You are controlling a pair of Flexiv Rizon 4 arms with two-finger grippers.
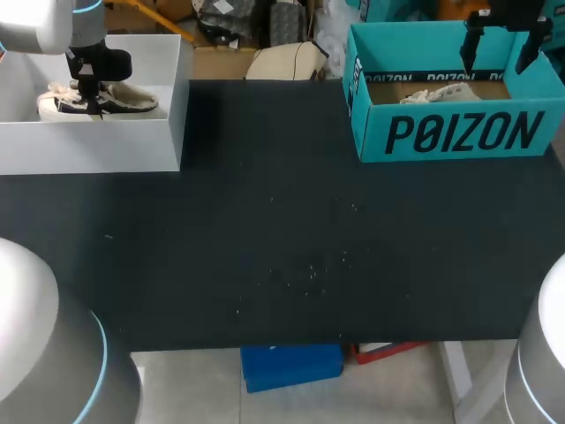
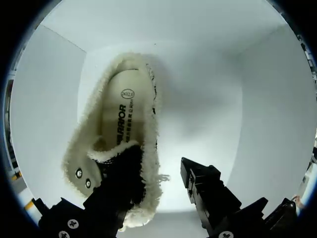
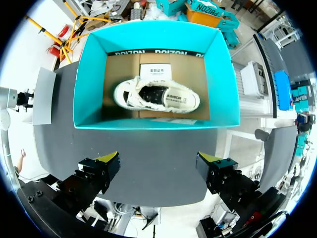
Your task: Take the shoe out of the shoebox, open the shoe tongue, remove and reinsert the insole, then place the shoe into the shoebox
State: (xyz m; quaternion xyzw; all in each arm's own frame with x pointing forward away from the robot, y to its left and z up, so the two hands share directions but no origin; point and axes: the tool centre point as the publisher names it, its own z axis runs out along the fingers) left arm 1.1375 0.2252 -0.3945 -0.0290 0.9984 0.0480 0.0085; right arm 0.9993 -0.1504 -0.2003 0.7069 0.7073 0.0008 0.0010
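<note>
A cream shoe with a fleece lining (image 1: 119, 102) (image 2: 126, 129) lies on its sole in a white box (image 1: 88, 146) (image 2: 267, 99) at the table's far left. My left gripper (image 1: 91, 93) (image 2: 153, 186) is down in that box and open. One finger (image 2: 111, 193) is in the shoe's opening by the tongue; the other (image 2: 203, 183) stands outside the shoe, clear of its fleecy edge. A white low-top shoe (image 1: 439, 92) (image 3: 156, 94) lies in the teal shoebox (image 1: 441, 141) (image 3: 89, 74) at the far right. My right gripper (image 1: 501, 51) (image 3: 158, 161) hangs open above that box, holding nothing.
The black table top (image 1: 282, 247) stretches between the two boxes and toward the front edge. A paper sheet (image 3: 154, 72) lies on the cardboard floor of the teal box beside the shoe.
</note>
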